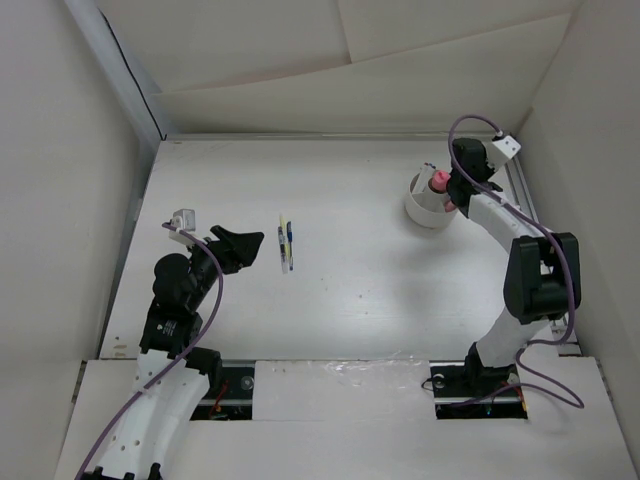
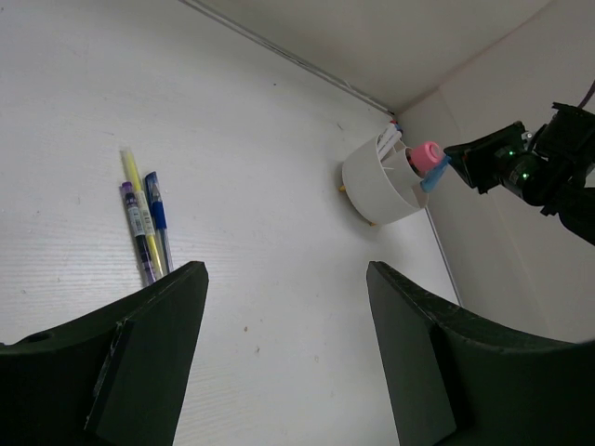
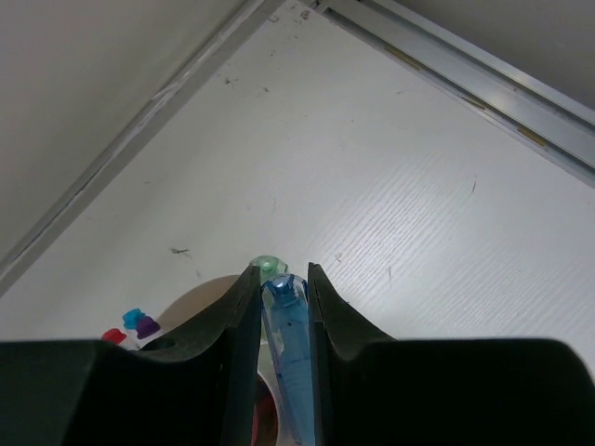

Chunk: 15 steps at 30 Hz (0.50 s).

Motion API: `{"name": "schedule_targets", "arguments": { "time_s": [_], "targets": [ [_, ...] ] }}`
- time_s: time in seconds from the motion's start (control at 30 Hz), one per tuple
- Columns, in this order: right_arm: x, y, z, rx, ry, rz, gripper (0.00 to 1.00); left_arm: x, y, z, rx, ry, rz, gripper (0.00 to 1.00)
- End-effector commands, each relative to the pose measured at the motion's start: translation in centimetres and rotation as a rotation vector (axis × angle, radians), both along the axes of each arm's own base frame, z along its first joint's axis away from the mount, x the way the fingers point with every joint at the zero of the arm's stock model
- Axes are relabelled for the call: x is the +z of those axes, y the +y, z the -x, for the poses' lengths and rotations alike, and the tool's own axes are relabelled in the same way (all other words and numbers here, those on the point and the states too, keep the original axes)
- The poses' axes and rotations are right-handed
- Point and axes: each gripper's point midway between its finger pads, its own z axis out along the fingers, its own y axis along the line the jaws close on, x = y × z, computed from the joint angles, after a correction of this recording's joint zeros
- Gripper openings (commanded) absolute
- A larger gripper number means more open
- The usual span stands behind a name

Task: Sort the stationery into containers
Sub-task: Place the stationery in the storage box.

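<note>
White walled table [image 1: 350, 300]: cup [image 1: 425, 212] far right already holds a pink piece [image 2: 427, 156] — your right gripper [image 3: 282, 271] is clamped on a blue marker [image 3: 286, 353] just above it. Pens [image 1: 286, 243] lie loose mid-table near your left gripper [image 2: 284, 279], jaws apart — those remain.

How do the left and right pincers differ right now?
The left pincer is open and empty; the right pincer is shut on a blue marker. The left pincer is near the pens lying on the table; the right pincer is over at the white cup. Both have dark fingers.
</note>
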Motion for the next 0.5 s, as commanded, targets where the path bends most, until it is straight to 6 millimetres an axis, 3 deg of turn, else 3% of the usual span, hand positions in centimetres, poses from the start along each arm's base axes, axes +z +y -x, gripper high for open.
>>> {"name": "schedule_targets", "arguments": {
  "time_s": [0.0, 0.17, 0.47],
  "targets": [
    [0.1, 0.0, -0.3, -0.034, -0.042, -0.001, 0.00, 1.2, -0.3, -0.2, -0.011, -0.049, 0.012, 0.66],
    [0.1, 0.0, -0.1, -0.037, -0.047, -0.007, 0.03, 1.2, -0.3, -0.2, -0.011, -0.049, 0.012, 0.66],
    [1.3, 0.8, 0.6, -0.025, -0.070, -0.007, 0.38, 1.4, -0.2, 0.0, -0.011, -0.059, 0.014, 0.66]
  ]
}}
